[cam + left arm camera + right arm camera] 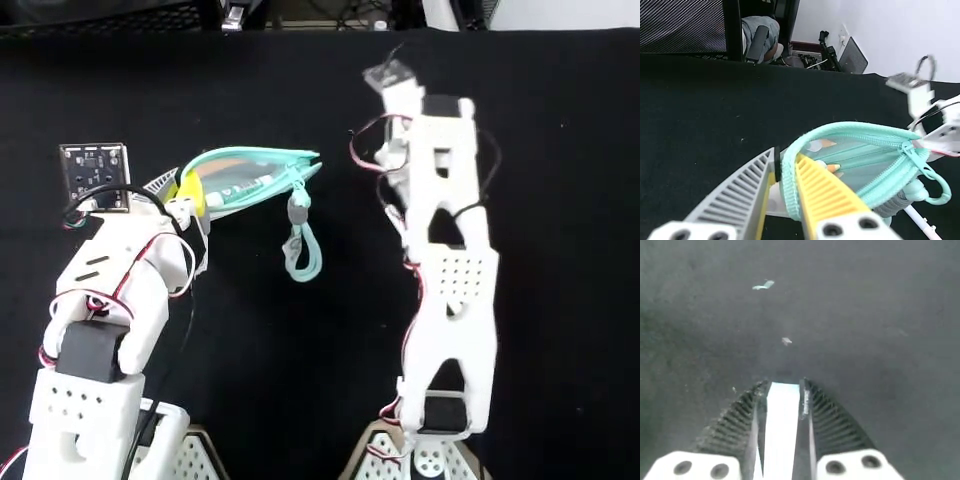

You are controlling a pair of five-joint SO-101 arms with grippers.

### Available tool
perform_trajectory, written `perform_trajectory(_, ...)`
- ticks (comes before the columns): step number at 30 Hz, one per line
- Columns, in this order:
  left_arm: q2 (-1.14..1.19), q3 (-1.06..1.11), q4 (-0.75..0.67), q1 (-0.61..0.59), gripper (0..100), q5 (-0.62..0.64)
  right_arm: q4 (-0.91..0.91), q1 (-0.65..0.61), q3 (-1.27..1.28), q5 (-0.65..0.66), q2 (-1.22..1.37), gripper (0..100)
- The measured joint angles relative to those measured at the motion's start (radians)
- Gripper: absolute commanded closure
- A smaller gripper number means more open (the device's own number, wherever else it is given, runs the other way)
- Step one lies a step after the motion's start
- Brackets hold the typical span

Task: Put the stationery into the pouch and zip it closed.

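Above the black worktop (560, 250), the teal-edged pouch (250, 175) is held up toward the far left, in front of the left arm. The left hand (786, 157) is clenched on the pouch's near end, with its grey finger on 1 side of the teal edge and its yellow finger (822, 192) on the other. The pouch's mouth gapes, and the zip (855, 131) is undone along most of its length. The slider (901, 150) sits at the far end, and a looped teal cord (303, 255) hangs from it in the air. A pen-like item (245, 190) shows through the pouch's clear side, but what else is in there is hard to make out. The right arm stretches out over the far part of the worktop. Its right hand (784, 385) is well apart from the pouch, on the pouch's right, and its 2 ribbed fingers grasp a white flat piece (780, 430); what that piece is cannot be told. A few pale specks (763, 285) lie on the cloth beyond it.
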Motion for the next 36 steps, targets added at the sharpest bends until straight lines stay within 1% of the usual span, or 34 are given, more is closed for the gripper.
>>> perform_trajectory(5,0.0,0.0,0.0,0.0,97,0.0,0.221,0.014,-0.288,-0.017,0.0,98.6)
perform_trajectory(8,0.0,0.0,0.0,0.0,97,0.0,0.245,0.04,-0.419,-0.083,-0.006,98.6)
perform_trajectory(10,0.0,0.0,0.0,0.0,97,0.0,0.253,0.058,-0.439,-0.118,-0.023,98.6)
perform_trajectory(14,0.0,0.0,0.0,0.0,97,0.0,0.256,0.057,-0.434,-0.155,-0.103,98.6)
perform_trajectory(18,0.0,0.0,0.0,0.0,97,0.0,0.256,0.043,-0.328,-0.176,-0.25,98.6)
perform_trajectory(21,0.0,0.0,0.0,0.0,97,0.0,0.256,-0.003,-0.187,-0.199,-0.394,98.6)
perform_trajectory(27,0.0,0.0,0.0,0.0,97,0.0,0.249,-0.164,0.118,-0.207,-0.784,98.6)
perform_trajectory(30,0.0,0.0,0.0,0.0,97,0.0,0.183,-0.241,0.23,-0.209,-0.979,98.6)
perform_trajectory(33,0.0,0.0,0.0,0.0,97,0.0,0.1,-0.311,0.331,-0.265,-1.152,98.5)
perform_trajectory(36,0.0,0.0,0.0,0.0,97,0.0,0.0,-0.408,0.434,-0.318,-1.323,98.5)
